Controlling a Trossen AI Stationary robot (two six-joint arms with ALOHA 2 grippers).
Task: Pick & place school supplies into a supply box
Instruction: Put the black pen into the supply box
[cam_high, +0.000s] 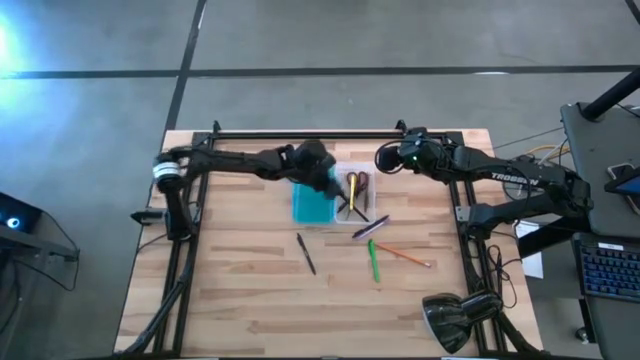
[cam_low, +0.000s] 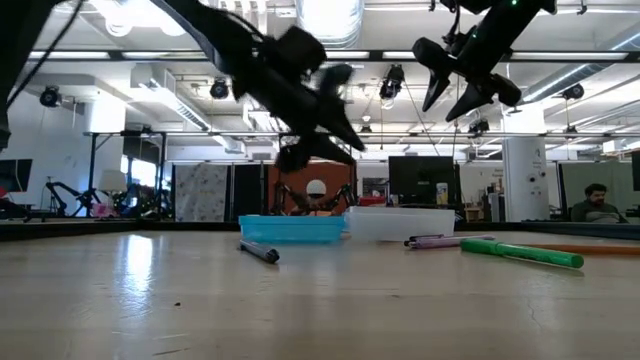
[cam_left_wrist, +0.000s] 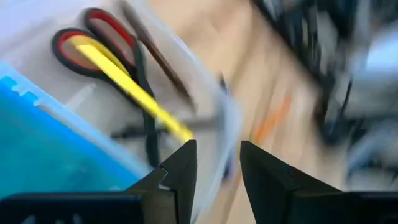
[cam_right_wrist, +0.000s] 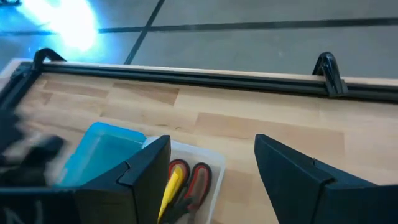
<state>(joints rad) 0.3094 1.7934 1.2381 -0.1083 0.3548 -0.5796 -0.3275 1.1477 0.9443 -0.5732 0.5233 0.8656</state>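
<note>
Two dark fingertips of the left gripper (cam_left_wrist: 217, 165) stand parted and empty at the bottom of the left wrist view, above the clear half of the supply box (cam_high: 330, 197). Red-handled scissors (cam_left_wrist: 93, 46) and a yellow pencil (cam_left_wrist: 134, 93) lie inside that clear half; the turquoise half (cam_high: 311, 206) sits beside it at frame center of the overhead picture. At upper right, the right gripper (cam_high: 385, 158) hangs over the table's far edge, fingers partly open and holding nothing. On the wooden table (cam_high: 250, 290), a dark pen (cam_high: 306, 254), a green marker (cam_high: 373, 260), an orange pencil (cam_high: 405, 256) and a purple pen (cam_high: 371, 227) lie below the box.
</note>
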